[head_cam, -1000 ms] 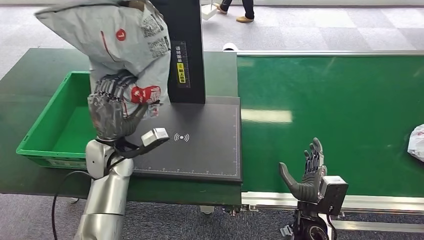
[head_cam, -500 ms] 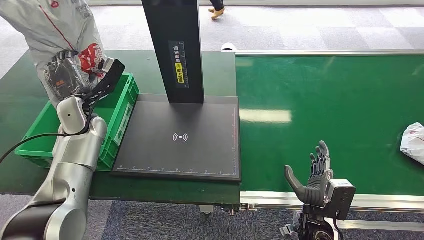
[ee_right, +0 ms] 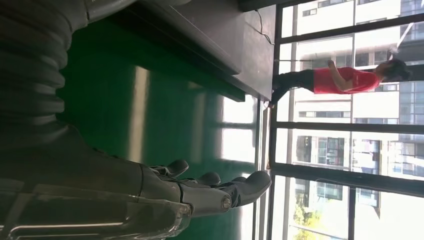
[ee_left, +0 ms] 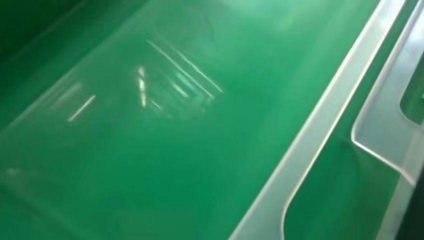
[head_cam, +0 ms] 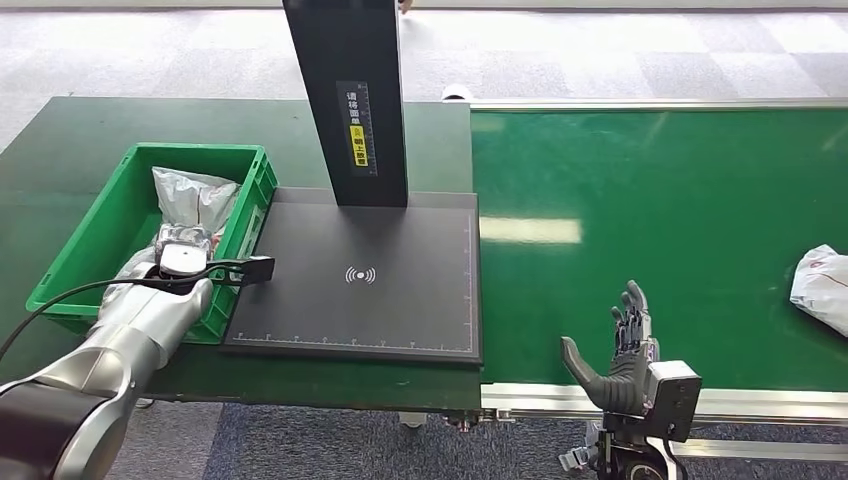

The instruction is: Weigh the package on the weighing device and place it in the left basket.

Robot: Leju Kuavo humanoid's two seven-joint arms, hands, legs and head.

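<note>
The grey plastic package lies inside the green basket at the left of the table. My left arm reaches over the basket's near corner, and the left hand is down by the package's near end. Its fingers are hidden by the wrist, so I cannot tell whether it still holds the bag. The left wrist view looks closely at the basket's green inside. The black weighing platform is bare. My right hand hovers at the conveyor's near edge, fingers spread, holding nothing.
A black column stands at the back of the weighing platform. The green conveyor belt runs to the right, and a second white-grey package lies at its far right edge. A metal rail borders the belt's near side.
My left arm has swung the package from high above the platform over to the left and down into the green basket. The right hand has stayed roughly where it was.
</note>
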